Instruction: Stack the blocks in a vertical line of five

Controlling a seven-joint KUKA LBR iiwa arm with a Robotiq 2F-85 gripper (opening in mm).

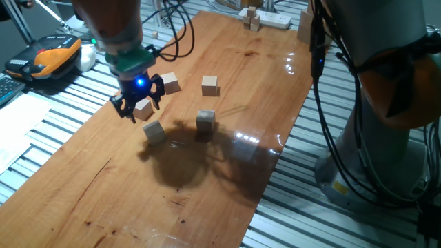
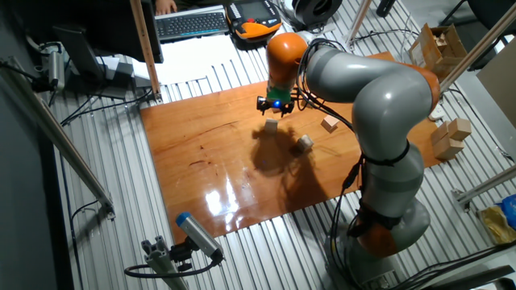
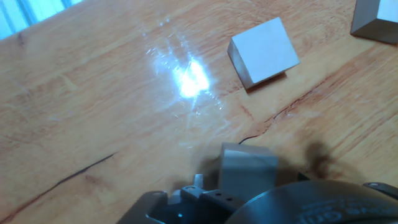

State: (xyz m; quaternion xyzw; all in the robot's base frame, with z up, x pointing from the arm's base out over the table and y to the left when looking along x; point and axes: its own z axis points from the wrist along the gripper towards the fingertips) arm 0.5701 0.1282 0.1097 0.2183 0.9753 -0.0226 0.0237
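- Five small wooden cubes were in play, and four of them could be counted in one fixed view (the fifth was not clearly told apart there).
- One cube, the held block (image 1: 143,109), hung off the tabletop (image 1: 103,200) between the fingers of the gripper (image 1: 138,110), which was closed on it; a blue light glowed on the gripper's body just above.
- From the hand view the held block (image 3: 247,169) showed as a pale cube at the bottom of the picture, right against the hand's dark housing.
- Just below and beside the gripper, the nearest block (image 1: 154,131) rested on the wood, apart from the held one; the hand view showed it (image 3: 262,51) tilted to the grain, with a bright glare patch on the varnish beside it.
- Another cube, the shadowed block (image 1: 205,120), stood near the middle of the tabletop, at the edge of the arm's dark shadow.
- Two more lay toward the far end: the angled block (image 1: 171,84), just beside the gripper, and the far block (image 1: 211,85), a little apart from it.
- None of the cubes on the wood touched another; no stack was begun.
- At the far corner a white power strip (image 1: 270,18) lay with tiny wooden pieces (image 1: 252,21) beside it.
- From the other fixed view the grey and orange arm (image 2: 355,80) reached over the tabletop, the gripper (image 2: 273,109) pointing down above a cube (image 2: 272,126).
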